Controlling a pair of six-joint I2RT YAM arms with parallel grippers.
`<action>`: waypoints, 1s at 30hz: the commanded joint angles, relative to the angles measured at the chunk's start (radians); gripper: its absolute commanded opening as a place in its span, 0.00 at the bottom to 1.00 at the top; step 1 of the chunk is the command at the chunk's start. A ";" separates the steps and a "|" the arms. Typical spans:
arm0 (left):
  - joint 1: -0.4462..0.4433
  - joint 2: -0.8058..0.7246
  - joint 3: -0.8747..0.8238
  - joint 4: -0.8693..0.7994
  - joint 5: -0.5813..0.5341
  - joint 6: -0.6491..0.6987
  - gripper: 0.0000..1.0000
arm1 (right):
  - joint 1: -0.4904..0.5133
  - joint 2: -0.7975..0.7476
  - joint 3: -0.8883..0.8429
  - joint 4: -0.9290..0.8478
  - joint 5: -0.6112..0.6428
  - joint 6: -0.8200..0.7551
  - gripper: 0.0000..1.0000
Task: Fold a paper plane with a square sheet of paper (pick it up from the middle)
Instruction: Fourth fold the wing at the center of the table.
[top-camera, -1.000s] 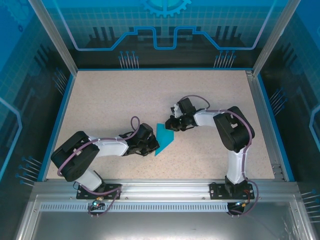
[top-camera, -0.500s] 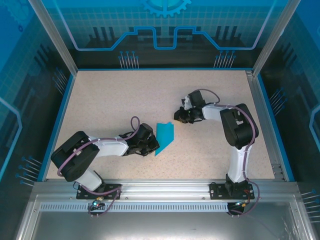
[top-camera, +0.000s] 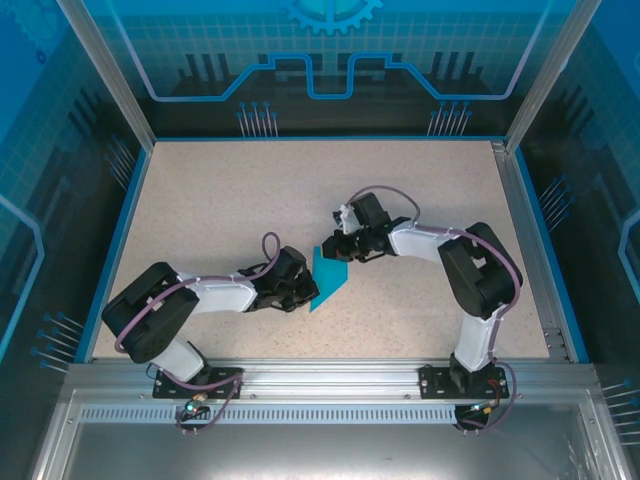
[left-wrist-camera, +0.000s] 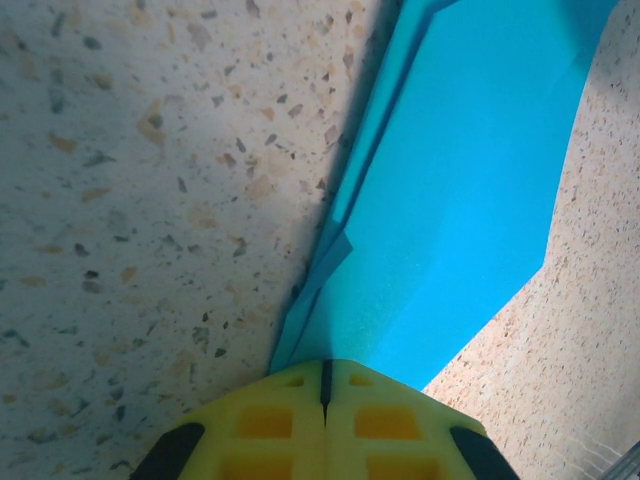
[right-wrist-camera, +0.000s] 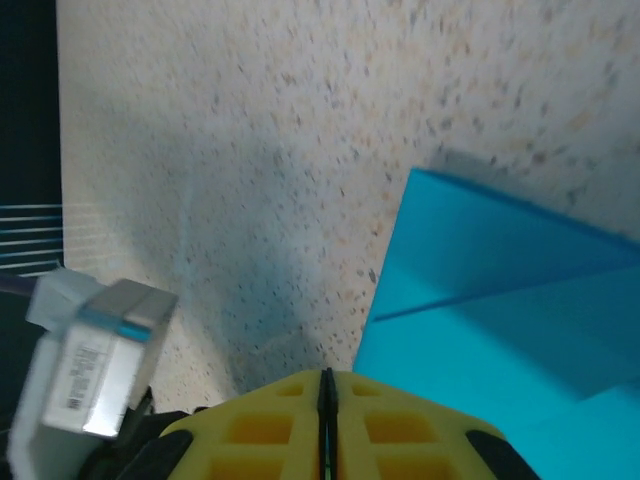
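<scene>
Speckled table (top-camera: 220, 200) bears folded paper (top-camera: 328, 280)

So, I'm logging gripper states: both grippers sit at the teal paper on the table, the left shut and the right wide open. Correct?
Not quite. The right gripper is shut, not wide open: the right wrist view shows its yellow fingers pressed together at the edge of the teal paper. The left gripper is shut at the paper on the table, as you said.
</scene>
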 joint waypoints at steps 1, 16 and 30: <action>-0.013 0.041 -0.048 -0.206 -0.008 0.029 0.00 | -0.016 0.052 -0.022 -0.009 0.011 0.004 0.10; 0.001 -0.169 -0.016 -0.182 0.054 0.049 0.21 | -0.058 0.104 -0.084 -0.024 0.053 -0.014 0.09; 0.064 0.047 0.111 0.148 0.173 -0.128 0.29 | -0.058 0.116 -0.105 -0.003 0.061 0.004 0.09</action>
